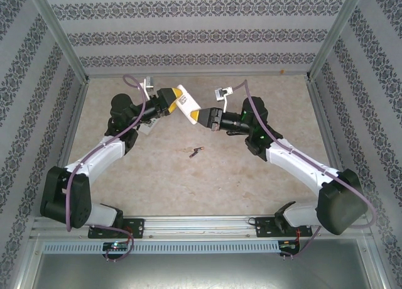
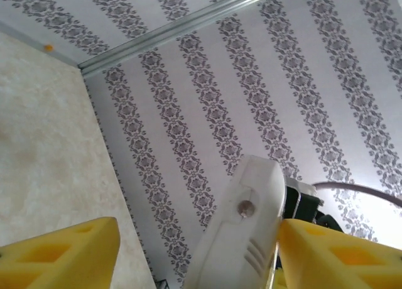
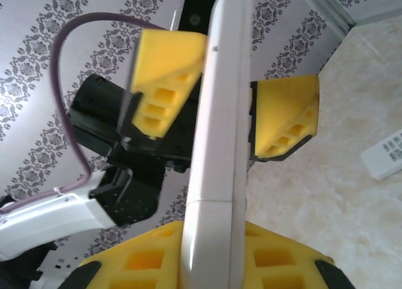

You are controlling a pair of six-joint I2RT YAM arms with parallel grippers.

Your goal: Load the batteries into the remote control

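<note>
Right gripper clamps the remote aloft; left gripper gapes loose around its left end. Batteries, seemingly two, lie nearer.

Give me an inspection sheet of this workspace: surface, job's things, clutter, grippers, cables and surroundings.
Surface: beige mottled tabletop, flat.
Job's things: slim white plastic remote control held up between the two arms; small dark cylindrical batteries lying loose near the tabletop's middle.
Clutter: second white buttoned remote lying flat on the tabletop.
Grippers: right gripper jaws shut on the remote control; left gripper jaws open around its other end.
Cables: purple cable looping along each arm.
Surroundings: striped floral-patterned walls, metal frame posts.
</note>
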